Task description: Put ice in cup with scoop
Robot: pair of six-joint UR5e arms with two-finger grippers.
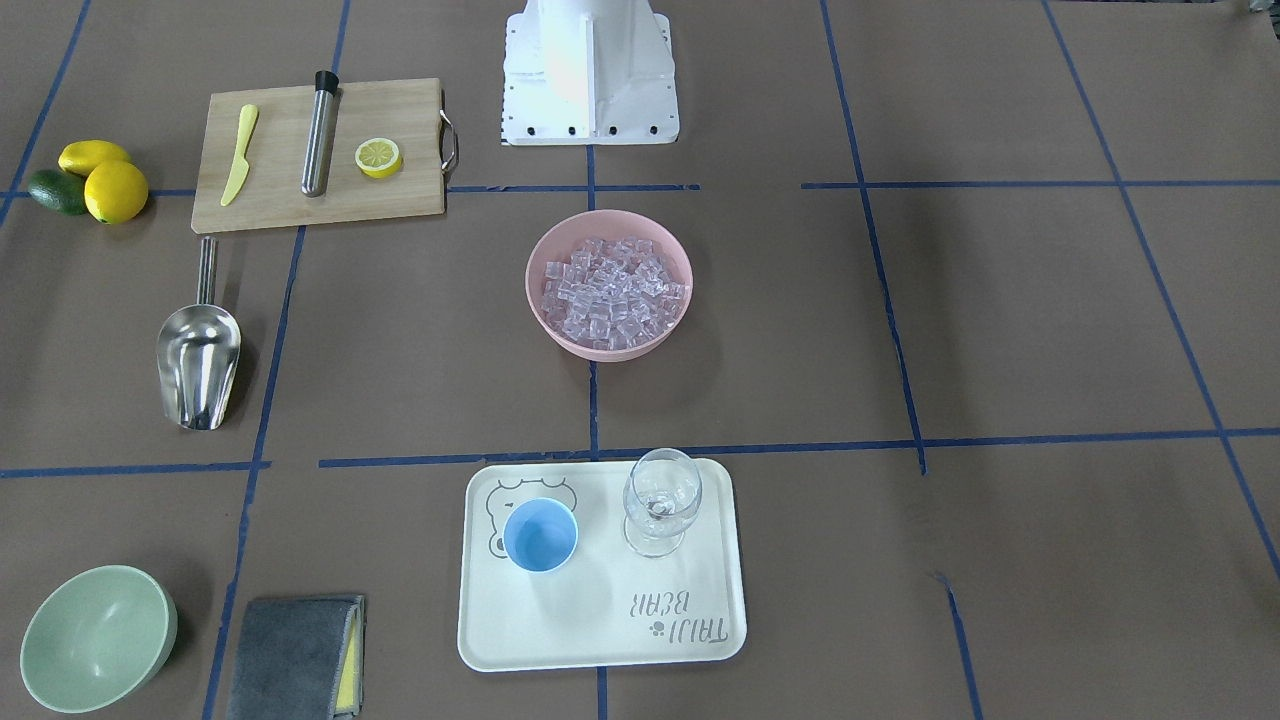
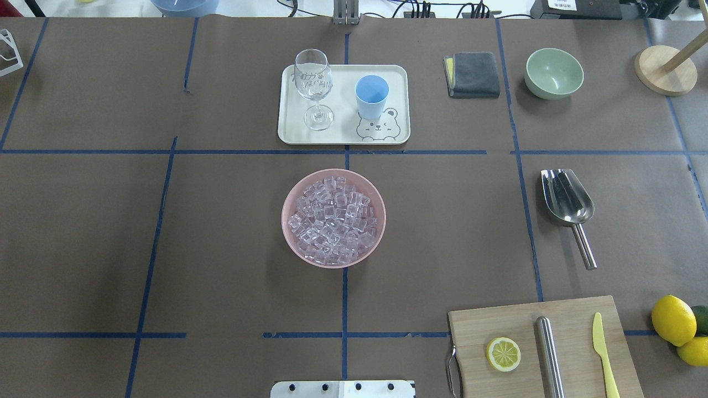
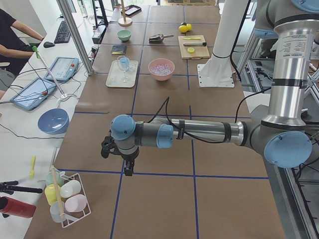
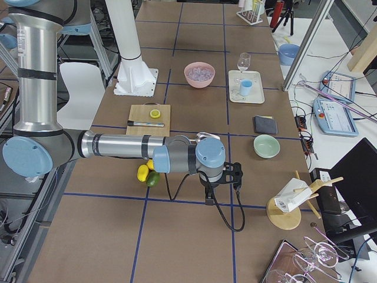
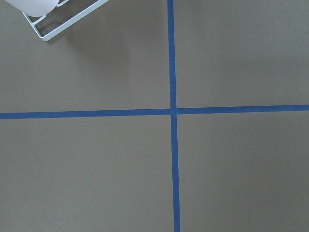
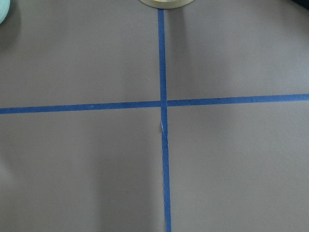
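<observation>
Scoop point(image 2: 567, 199) on worktop point(image 2: 442, 221), 3 o'clock of bowl point(image 2: 289, 235) of ice point(image 2: 332, 221). Cup point(image 2: 371, 95) at 12 o'clock, beside glass point(image 2: 313, 83).

My left gripper point(image 3: 127, 168) and right gripper point(image 4: 210, 194): open or closed, I cannot tell.

Risk: thin handle point(image 2: 584, 247) twists in grasp, spilling ice. Glass crowds the pour.

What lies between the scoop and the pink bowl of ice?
No object: only bare table paper and one blue tape line, shown in the overhead view.

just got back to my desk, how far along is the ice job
Nothing looks done: the cup on the tray is empty. Nothing is in hand: the scoop lies free on the table. Left: everything, since the ice all sits in the pink bowl.
</observation>
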